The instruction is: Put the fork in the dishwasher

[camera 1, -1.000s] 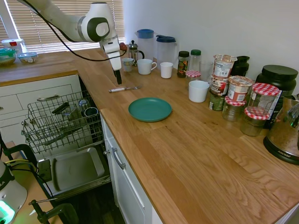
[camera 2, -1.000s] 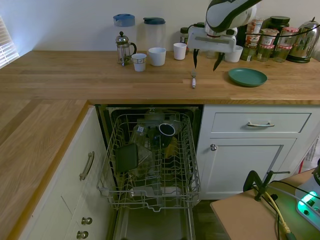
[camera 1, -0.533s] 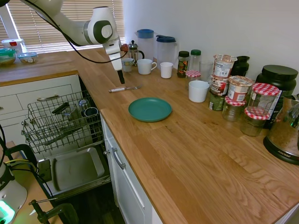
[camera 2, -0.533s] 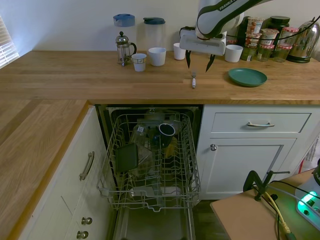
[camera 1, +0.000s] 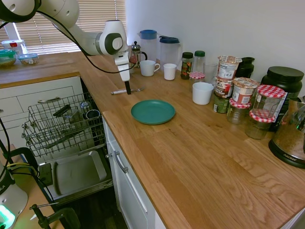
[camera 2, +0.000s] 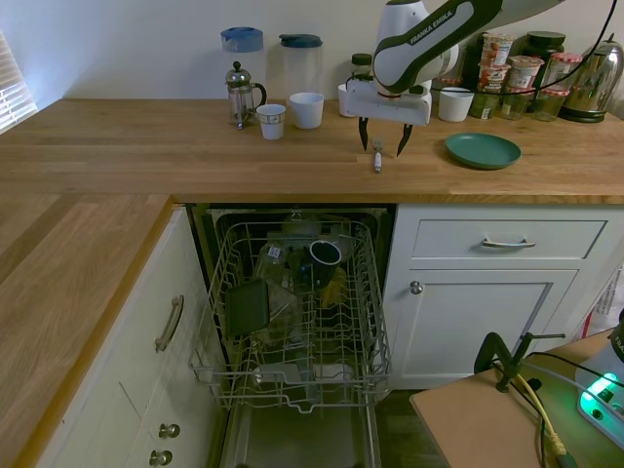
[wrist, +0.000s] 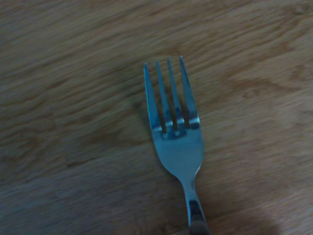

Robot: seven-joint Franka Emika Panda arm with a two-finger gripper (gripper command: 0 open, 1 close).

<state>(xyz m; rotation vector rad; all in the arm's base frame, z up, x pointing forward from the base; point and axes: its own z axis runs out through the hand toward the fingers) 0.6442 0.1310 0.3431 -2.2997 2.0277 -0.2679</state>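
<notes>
The fork [camera 1: 120, 91] lies flat on the wooden counter, a slim silvery piece with its handle toward the counter's front edge [camera 2: 377, 162]. My gripper [camera 2: 382, 148] is low over it and open, one finger on each side of the fork and nothing held. Seen from the other side, the gripper [camera 1: 127, 89] stands at the fork's middle. The wrist view shows the fork's tines [wrist: 171, 112] close up against the wood. Below the counter the dishwasher [camera 2: 292, 322] stands open, its grey wire rack [camera 1: 62, 124] pulled out and holding cups and other dishes.
A green plate [camera 1: 153, 111] sits just to the right of the fork. White cups [camera 2: 306, 109], a French press [camera 2: 240, 95] and two jugs line the wall, with jars and a kettle further along. White drawers [camera 2: 507, 239] flank the dishwasher.
The gripper has moved down and across the counter to the fork, and now straddles it. The fork has not moved.
</notes>
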